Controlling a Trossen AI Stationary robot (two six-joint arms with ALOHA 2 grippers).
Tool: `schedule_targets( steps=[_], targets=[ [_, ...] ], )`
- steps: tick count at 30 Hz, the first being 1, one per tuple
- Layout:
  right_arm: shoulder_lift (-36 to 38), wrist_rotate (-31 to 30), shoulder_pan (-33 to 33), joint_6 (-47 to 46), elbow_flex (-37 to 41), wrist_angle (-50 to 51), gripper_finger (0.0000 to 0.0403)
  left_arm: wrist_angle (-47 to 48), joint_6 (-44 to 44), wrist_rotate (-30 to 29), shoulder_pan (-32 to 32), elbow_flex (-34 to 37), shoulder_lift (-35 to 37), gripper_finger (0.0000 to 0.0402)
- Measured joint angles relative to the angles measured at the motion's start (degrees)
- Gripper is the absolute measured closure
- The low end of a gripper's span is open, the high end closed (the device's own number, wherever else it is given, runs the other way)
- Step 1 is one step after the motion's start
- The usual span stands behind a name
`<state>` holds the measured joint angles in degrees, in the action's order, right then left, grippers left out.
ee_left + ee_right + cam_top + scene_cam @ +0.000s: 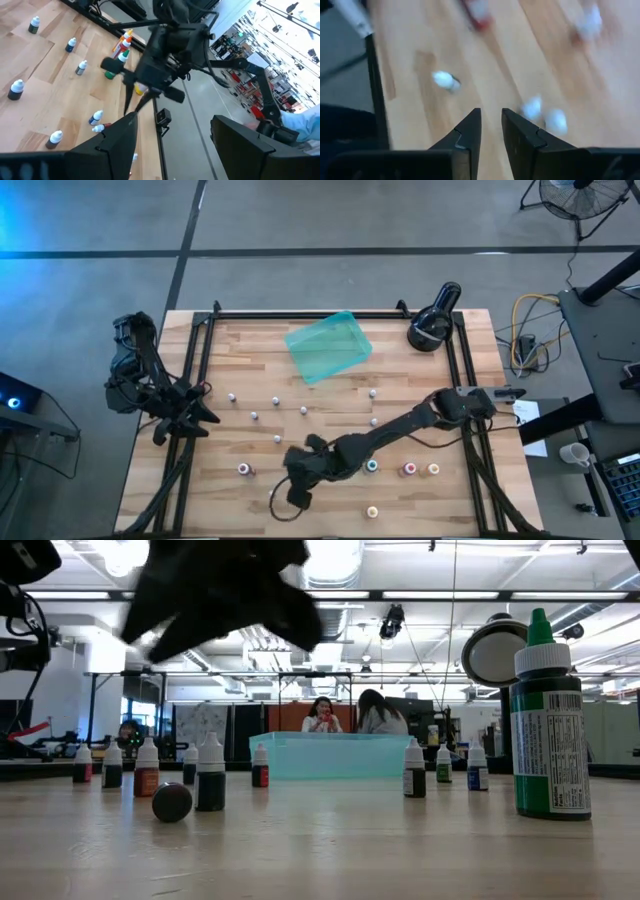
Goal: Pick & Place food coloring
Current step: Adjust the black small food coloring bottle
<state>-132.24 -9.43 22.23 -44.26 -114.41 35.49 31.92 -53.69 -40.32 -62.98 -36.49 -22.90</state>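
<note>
1. We see a wooden worktop (330, 435) carrying everything, with a black frame along its edges.
2. The right arm (400, 430) reaches from the right edge diagonally across the worktop toward its near edge, stretched low.
3. The left arm (150, 385) waits folded at the left edge, its left gripper (200, 415) spread wide and holding nothing, well apart from the bottles.
4. A teal tray (328, 346) lies tilted near the far edge, at its middle; a black round lamp (432, 323) sits by the far right corner.
5. The right gripper (491, 131) hangs near the near edge, left of the middle. Its fingers stand almost together with a narrow gap, and we see nothing held between them.
6. The food coloring bottles (304, 411) are scattered: a loose group across the middle of the worktop, on the far side of the right gripper, and others toward the near edge, including one (243, 470) just left of the gripper and several (409, 469) to its right.
7. In the low view one bottle (172, 802) lies on its side beneath the dark gripper.
</note>
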Motion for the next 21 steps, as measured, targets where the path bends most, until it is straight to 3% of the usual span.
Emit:
schedule_targets(
  steps=[5, 12, 21],
  targets=[
    [0.1, 7.2, -1.2, -18.2, -0.1, 7.2, 0.033, 0.0, -0.3, 0.0, 0.0, 0.1, 0.0, 0.0177],
    [0.1, 7.6, -0.4, -26.2, 0.2, 6.8, 0.033, 0.1, -0.3, 0.0, 0.0, 0.1, 0.0, 0.0177],
    [0.1, 6.6, -0.4, -28.9, 0.2, 5.4, 0.0342, 0.2, -0.3, 0.0, 0.0, 0.1, 0.0, 0.0177]
  ],
)
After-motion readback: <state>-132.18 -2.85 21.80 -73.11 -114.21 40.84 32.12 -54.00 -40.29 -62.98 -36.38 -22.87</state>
